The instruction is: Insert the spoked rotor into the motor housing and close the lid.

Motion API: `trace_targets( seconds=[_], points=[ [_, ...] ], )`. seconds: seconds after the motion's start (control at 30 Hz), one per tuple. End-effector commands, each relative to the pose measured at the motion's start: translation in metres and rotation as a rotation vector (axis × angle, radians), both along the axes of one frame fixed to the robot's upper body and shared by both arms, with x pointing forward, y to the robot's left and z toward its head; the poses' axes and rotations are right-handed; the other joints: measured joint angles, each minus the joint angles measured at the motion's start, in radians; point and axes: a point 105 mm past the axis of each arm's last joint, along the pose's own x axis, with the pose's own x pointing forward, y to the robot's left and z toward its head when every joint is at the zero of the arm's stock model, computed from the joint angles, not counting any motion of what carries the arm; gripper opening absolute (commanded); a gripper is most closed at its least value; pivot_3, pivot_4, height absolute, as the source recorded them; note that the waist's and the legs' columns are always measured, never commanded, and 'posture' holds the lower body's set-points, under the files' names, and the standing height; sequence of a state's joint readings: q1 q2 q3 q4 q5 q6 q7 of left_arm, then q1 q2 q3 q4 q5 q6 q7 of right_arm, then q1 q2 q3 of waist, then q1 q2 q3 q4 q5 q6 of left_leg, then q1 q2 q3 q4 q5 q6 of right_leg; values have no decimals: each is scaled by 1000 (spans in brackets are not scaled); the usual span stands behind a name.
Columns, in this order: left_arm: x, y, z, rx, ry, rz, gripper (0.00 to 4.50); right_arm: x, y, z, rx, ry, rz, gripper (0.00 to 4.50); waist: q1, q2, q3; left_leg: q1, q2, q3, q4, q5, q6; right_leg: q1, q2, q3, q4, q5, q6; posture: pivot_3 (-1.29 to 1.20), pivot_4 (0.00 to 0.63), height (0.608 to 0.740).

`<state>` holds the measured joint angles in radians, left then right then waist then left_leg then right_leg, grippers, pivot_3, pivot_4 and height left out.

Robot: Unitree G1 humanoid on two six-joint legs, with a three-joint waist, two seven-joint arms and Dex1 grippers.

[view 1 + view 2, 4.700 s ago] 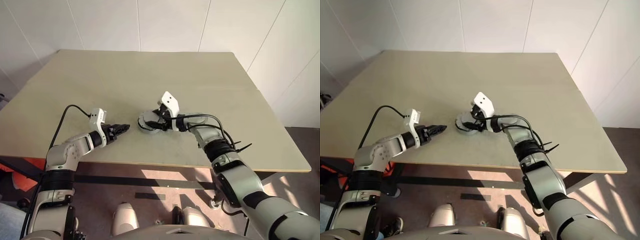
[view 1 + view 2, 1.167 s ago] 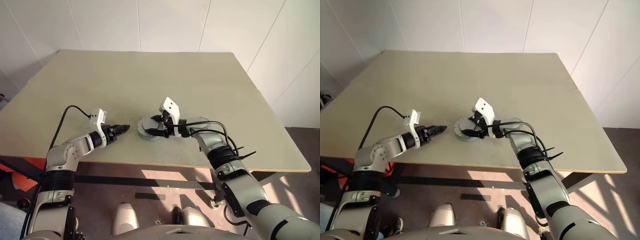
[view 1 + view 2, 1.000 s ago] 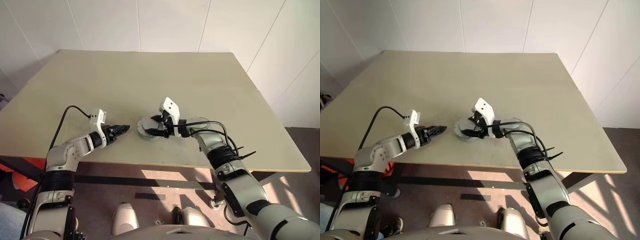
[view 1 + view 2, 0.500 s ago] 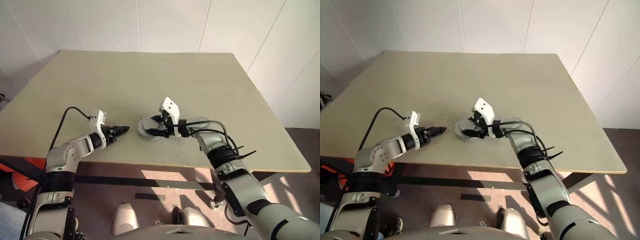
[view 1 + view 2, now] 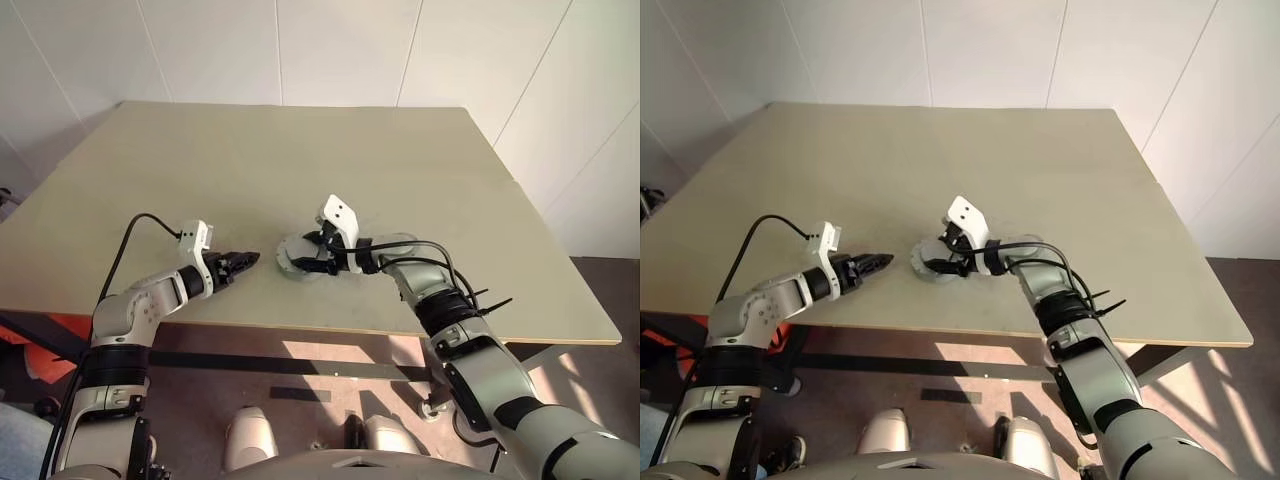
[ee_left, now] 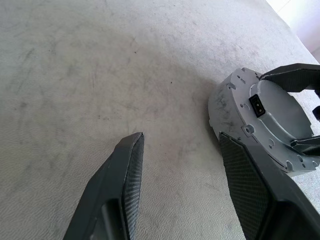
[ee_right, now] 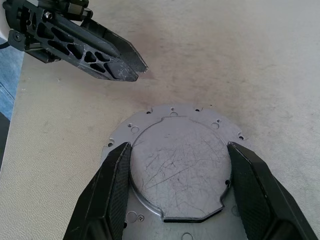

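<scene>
- Straddling the grey assembly, our right gripper (image 7: 175, 195) has its two fingers set at opposite edges of the lid (image 7: 177, 167); the pads look close against the raised centre panel, but we cannot tell from the pictures whether they are actually pressing it.
- Directly under those fingers, the lid sits flat on top of the motor housing (image 6: 260, 120), which rests on the table (image 5: 250, 160) near its front edge, so for the right arm the work lies straight below and between the fingers.
- We see no spoked rotor lying loose; we judge it is already inside, under the lid.
- Our left gripper (image 6: 182, 172) hangs open and empty, low over the table, with the housing just beyond the tip of one finger, near but not touching.
- The left fingers point across at the housing's side wall, so we judge the left arm only needs a short forward reach to brace it.
- The right arm is plainly the nearer one for seating the lid.
</scene>
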<state>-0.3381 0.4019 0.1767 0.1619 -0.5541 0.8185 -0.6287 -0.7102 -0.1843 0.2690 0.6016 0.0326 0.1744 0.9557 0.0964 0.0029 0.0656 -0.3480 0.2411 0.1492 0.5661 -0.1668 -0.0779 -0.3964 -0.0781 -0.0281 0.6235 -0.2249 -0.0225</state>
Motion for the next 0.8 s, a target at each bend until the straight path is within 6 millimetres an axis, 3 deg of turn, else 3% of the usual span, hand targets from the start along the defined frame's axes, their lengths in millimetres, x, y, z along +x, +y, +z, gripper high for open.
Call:
trace_targets(
  seconds=[0.03, 0.23, 0.5, 0.63, 0.77, 0.8],
  points=[
    [2, -2, 15, -16, -54, -6, 2529, -3, -14, -20, -99, 30, -9, 2925, 0, 0, 0, 0, 0, 0, 0, 0, 0, 0, 0, 0, 0, 0, 0, 0, 0, 740],
    [5, -7, 21, -66, -67, 3, 2529, -4, -15, -21, -105, 28, -6, 2925, 1, 0, 0, 0, -1, 0, 0, 0, 0, 0, -1, 0, 0, 0, 0, 0, 0, 740],
    [21, -33, 47, -235, -97, 29, 2529, -4, -16, -21, -108, 25, -9, 2925, 3, -1, -1, 0, -1, 0, 1, 0, 0, 2, -1, 0, 0, 0, 0, 0, 0, 740],
    [23, -46, 61, -338, -94, -12, 1624, -4, -17, -21, -111, 22, -13, 2925, 4, -1, -1, -1, -1, 0, 1, 0, 1, 2, -1, 0, -1, 0, 0, 0, 0, 740],
    [25, -56, 54, -334, -53, -25, 210, -3, -16, -20, -106, 18, -15, 2925, 3, -1, -1, -1, -1, 0, 1, -1, 1, 2, -1, 0, -1, 0, 0, 0, 0, 740],
    [25, -58, 51, -329, -40, -24, 27, -3, -16, -19, -105, 17, -15, 2925, 3, -1, -1, -1, -1, 0, 1, -1, 1, 2, -1, 0, -1, 0, 0, 0, 0, 740]
  ],
)
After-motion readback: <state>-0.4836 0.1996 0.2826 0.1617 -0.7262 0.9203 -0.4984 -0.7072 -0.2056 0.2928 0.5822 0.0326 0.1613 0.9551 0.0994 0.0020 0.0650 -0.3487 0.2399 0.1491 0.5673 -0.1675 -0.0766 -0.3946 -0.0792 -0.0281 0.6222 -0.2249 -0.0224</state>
